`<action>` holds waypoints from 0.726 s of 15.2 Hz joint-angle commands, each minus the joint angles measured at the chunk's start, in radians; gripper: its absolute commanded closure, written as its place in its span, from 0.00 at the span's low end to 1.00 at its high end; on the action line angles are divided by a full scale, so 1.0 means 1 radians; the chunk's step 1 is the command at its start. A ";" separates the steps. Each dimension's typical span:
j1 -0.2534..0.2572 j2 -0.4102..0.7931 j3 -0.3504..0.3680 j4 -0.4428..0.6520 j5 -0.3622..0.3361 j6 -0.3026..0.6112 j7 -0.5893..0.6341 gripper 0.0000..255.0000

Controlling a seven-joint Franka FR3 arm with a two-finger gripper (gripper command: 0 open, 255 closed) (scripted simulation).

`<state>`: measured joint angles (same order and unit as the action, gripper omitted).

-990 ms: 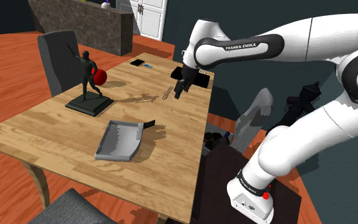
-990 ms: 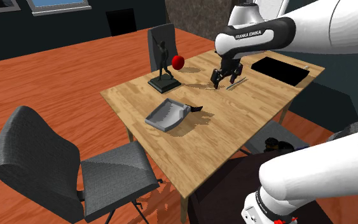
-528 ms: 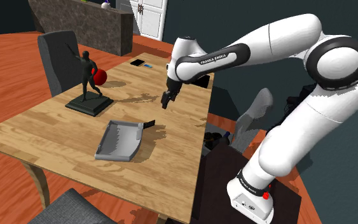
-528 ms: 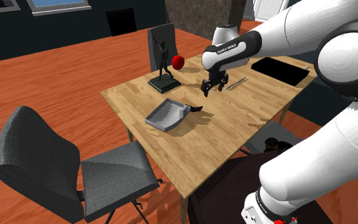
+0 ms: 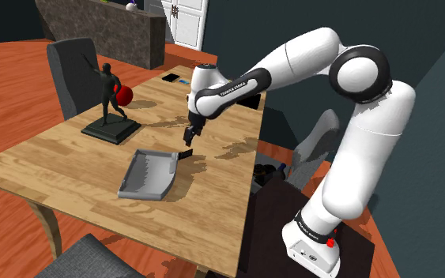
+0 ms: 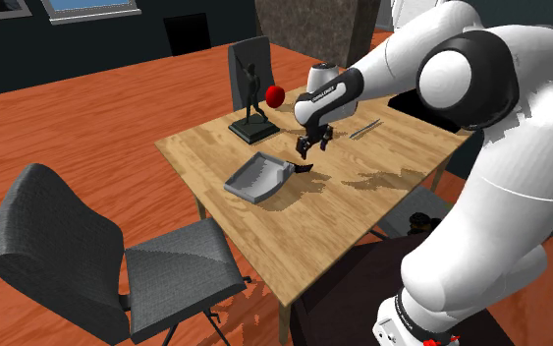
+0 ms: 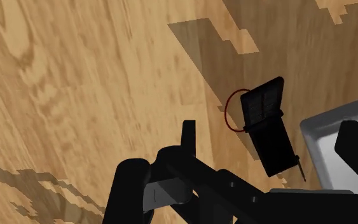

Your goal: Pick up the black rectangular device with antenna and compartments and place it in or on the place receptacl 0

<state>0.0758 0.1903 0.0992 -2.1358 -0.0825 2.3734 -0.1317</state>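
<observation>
The spread gripper at mid-frame should descend over the black device beside the grey tray and pinch its narrow sides

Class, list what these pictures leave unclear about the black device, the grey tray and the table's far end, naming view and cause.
Black device: compartments too small to see, shoulder and second exterior views.
Grey tray: cut off by the picture's edge, wrist view.
Flat dark item at the far end of the table: too small to identify, shoulder view.
</observation>
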 commanded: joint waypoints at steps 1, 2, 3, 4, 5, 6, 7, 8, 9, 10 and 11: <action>0.010 0.080 0.003 0.044 -0.016 0.026 0.003 0.00; 0.014 0.118 0.004 0.069 -0.023 0.033 0.004 0.00; 0.015 0.125 0.004 0.074 -0.025 0.035 0.004 0.00; 0.016 0.135 0.003 0.072 -0.027 0.046 0.005 0.00; 0.016 0.144 0.001 0.071 -0.029 0.056 0.006 0.00; 0.017 0.154 0.000 0.070 -0.031 0.067 0.008 0.00; 0.017 0.164 -0.001 0.070 -0.034 0.078 0.009 0.00; 0.018 0.174 -0.002 0.069 -0.036 0.089 0.011 0.00; 0.018 0.185 -0.004 0.069 -0.038 0.099 0.012 0.00; 0.019 0.201 -0.006 0.069 -0.042 0.115 0.015 0.00; 0.019 0.201 -0.006 0.068 -0.042 0.116 0.015 0.00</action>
<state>0.0957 0.3823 0.0950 -2.0715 -0.1227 2.4833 -0.1161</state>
